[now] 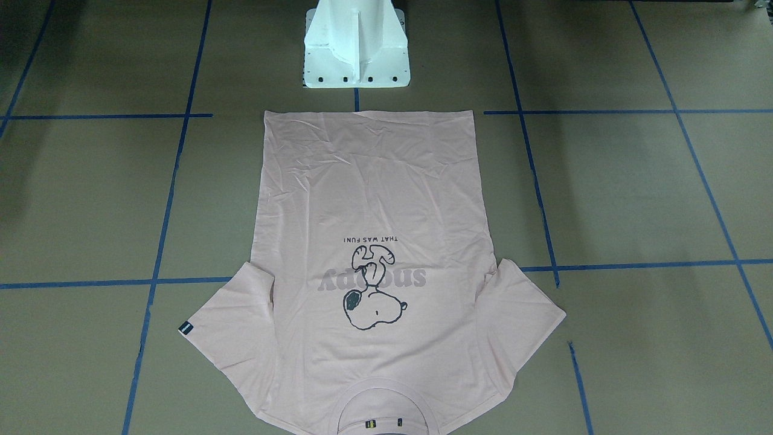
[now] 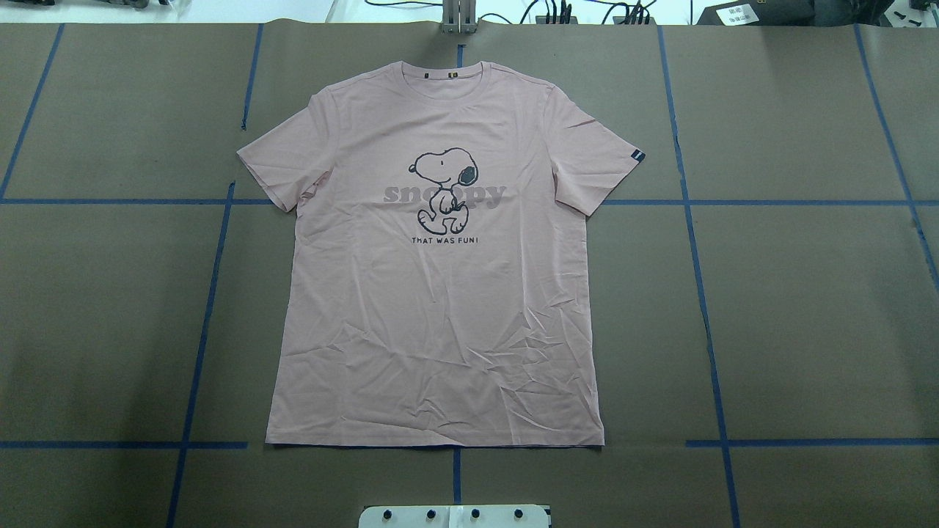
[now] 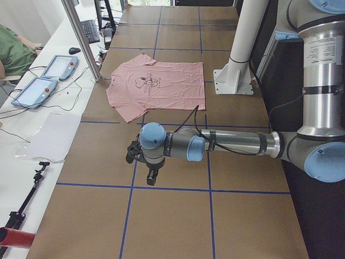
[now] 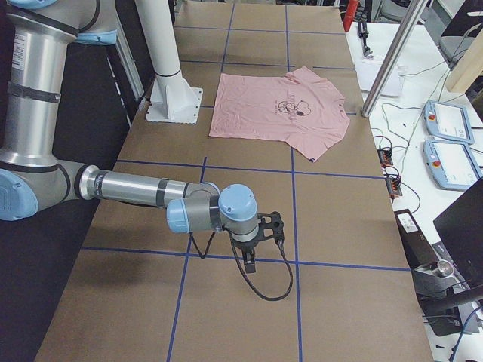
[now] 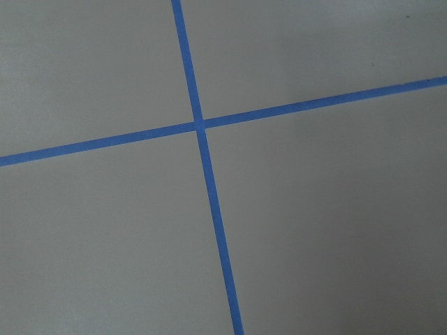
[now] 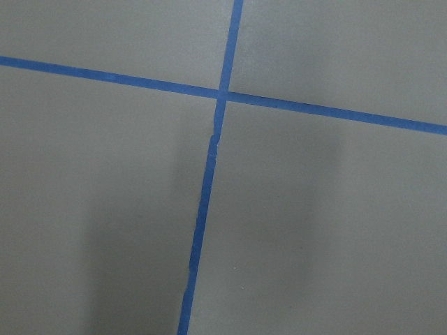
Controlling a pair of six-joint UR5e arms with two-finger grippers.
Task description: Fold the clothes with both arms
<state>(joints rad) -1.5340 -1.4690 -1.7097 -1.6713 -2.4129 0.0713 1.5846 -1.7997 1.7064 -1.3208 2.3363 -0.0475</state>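
The pale pink T-shirt [image 2: 440, 308] lies flat and spread out, print side up, in the middle of the brown table. Its collar points away from the robot and its hem [image 1: 368, 113] lies near the white pedestal. Both sleeves are spread out. The same shirt [image 3: 161, 86] [image 4: 279, 113] shows far from both arms in the side views. My left gripper [image 3: 132, 152] hangs over bare table well to the shirt's left. My right gripper [image 4: 272, 226] hangs over bare table well to its right. I cannot tell whether either is open or shut. Both wrist views show only table and blue tape.
Blue tape lines [image 2: 213, 293] grid the brown table. The white pedestal [image 1: 356, 54] stands at the robot's edge, just behind the hem. A side bench holds teach pendants [image 3: 43, 81] [image 4: 449, 143], cables and paper. A person's green sleeve [image 3: 13, 54] shows beside it.
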